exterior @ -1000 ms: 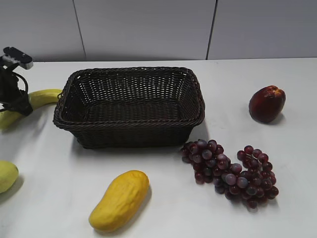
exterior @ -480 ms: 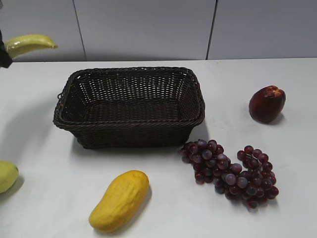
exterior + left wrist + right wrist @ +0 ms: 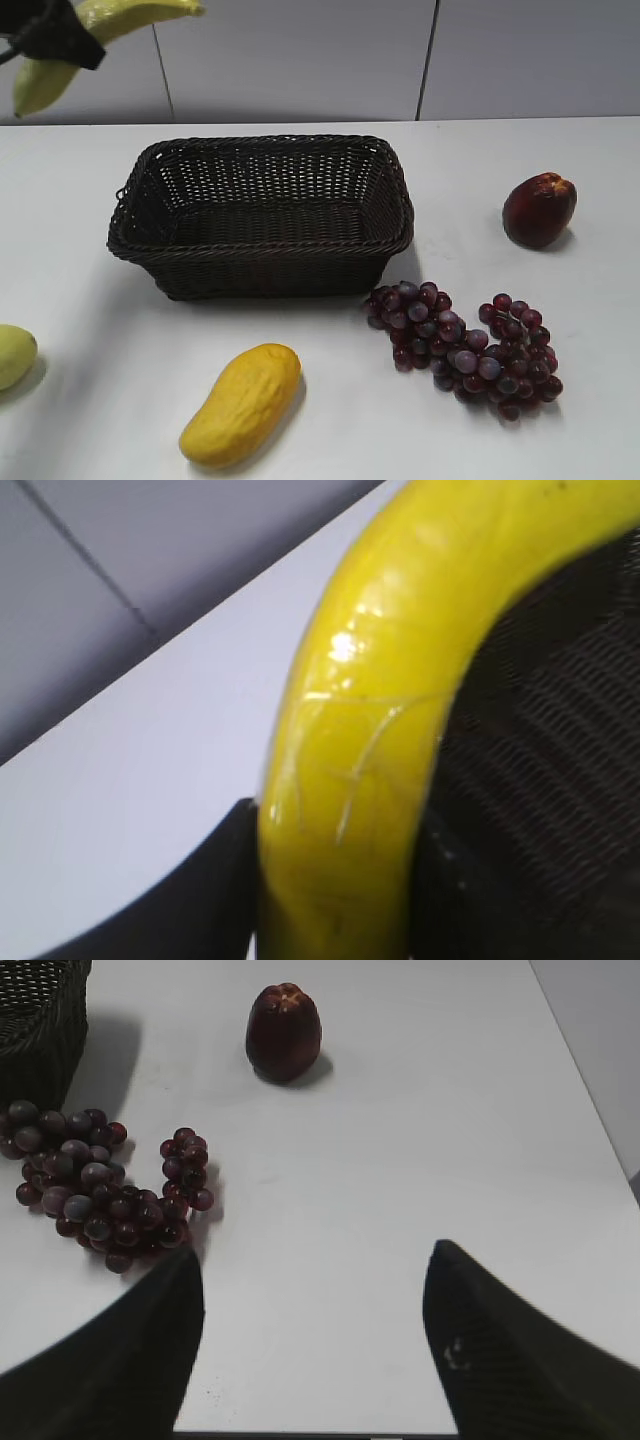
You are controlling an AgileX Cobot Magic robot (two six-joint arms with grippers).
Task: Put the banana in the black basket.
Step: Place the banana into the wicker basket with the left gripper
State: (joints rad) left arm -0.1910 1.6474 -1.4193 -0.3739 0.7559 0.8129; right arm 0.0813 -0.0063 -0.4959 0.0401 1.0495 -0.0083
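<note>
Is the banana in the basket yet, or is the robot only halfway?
About halfway. Done: the left gripper has picked up the banana and holds it high in the air, up left of the black basket. Left: carry it over the basket, which has nothing in it yet, and let go. The right gripper is open over the table, near the grapes.

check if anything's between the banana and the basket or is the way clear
Nothing visible blocks it. The left gripper holds the banana in the air, up and to the left of the basket. The basket looks empty inside, and the grapes, mango and apple lie on the table outside it.
</note>
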